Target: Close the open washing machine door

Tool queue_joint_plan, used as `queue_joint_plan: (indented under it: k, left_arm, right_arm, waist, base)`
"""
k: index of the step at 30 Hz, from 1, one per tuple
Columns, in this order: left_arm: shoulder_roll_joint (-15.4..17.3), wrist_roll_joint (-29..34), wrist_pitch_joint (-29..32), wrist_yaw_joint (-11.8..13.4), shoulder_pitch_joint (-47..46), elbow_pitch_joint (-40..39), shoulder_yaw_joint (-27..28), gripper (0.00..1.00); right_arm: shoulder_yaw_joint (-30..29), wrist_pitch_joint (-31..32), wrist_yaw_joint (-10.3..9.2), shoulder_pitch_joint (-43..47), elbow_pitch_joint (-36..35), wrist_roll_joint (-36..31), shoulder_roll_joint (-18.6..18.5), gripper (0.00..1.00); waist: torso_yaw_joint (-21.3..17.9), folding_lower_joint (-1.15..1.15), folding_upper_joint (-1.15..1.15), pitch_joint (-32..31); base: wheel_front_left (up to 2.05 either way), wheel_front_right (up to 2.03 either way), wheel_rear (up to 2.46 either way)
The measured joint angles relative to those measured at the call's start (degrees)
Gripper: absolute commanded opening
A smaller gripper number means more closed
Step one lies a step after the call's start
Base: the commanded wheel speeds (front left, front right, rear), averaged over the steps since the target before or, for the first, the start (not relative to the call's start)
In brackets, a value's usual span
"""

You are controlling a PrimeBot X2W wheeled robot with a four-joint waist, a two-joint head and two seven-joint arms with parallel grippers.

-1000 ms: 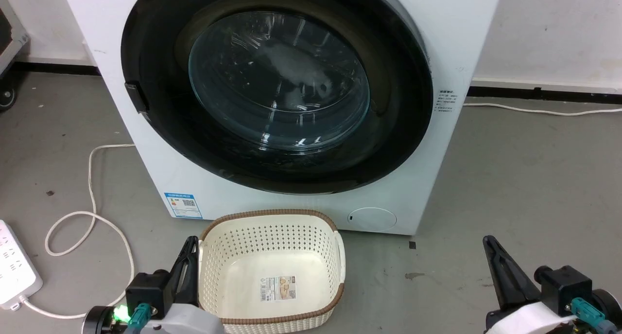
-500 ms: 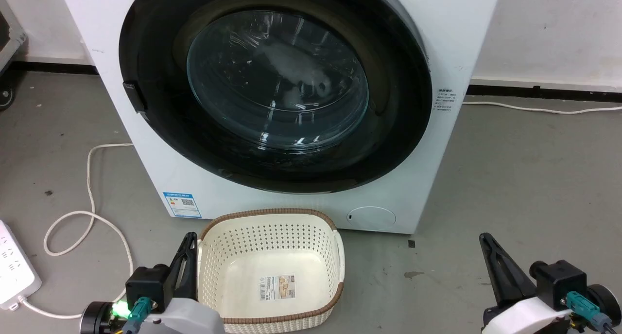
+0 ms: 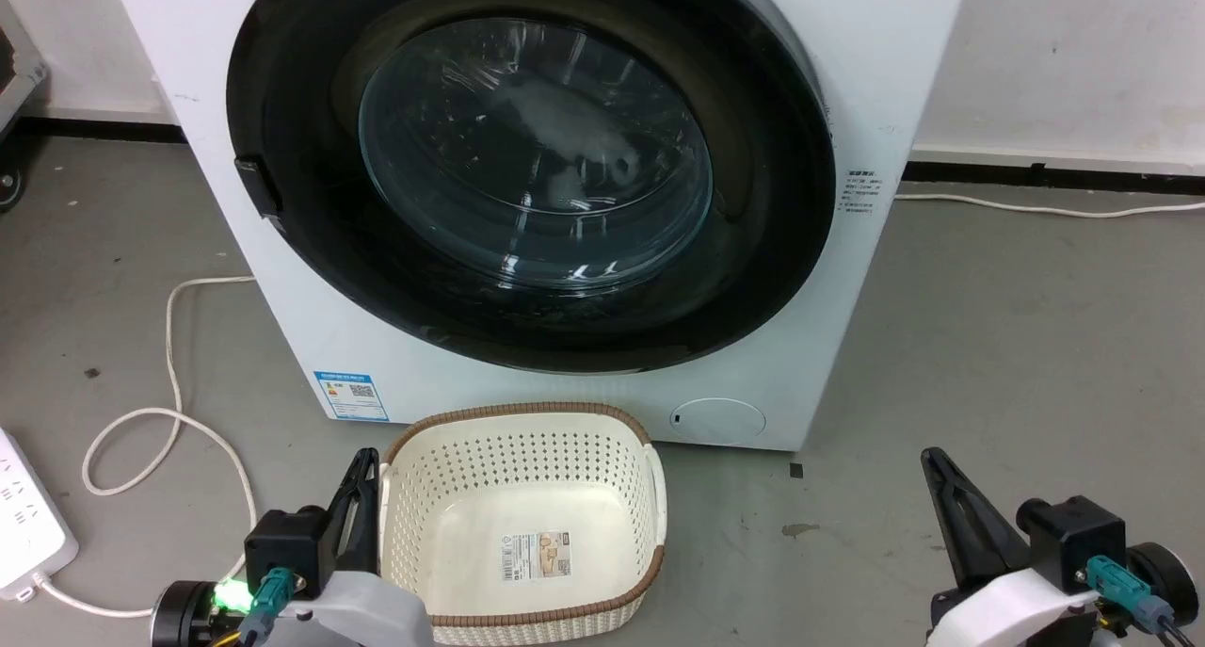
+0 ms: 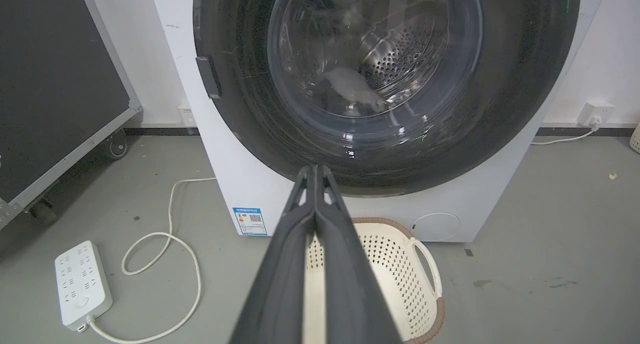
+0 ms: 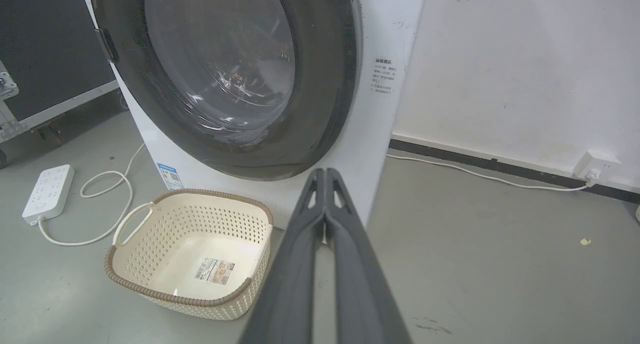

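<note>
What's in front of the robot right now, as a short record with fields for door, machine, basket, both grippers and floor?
door: washing machine door flush against the front, looks closed
machine: white washing machine, facing the robot
basket: cream basket on the floor before the machine, holding nothing but a label
left gripper: jaws shut, empty, by the basket's left side
right gripper: jaws shut, empty, apart from the basket
floor: power strip and looped cable at left
</note>
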Motion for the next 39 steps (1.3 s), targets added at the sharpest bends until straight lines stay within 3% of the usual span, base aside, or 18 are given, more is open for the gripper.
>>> queue_joint_plan:
  k: [39]
  left_arm:
    - [0.0, 1.0, 1.6, 0.4, -0.3, -0.5, 0.5, 0.00]
  right_arm:
    - [0.7, 1.6, 0.00, -0.7, -0.5, -0.5, 0.0, 0.00]
  waist:
    - [-0.1, 0.00, 0.00, 0.2]
  base:
    - [0.00, 0.00, 0.00]
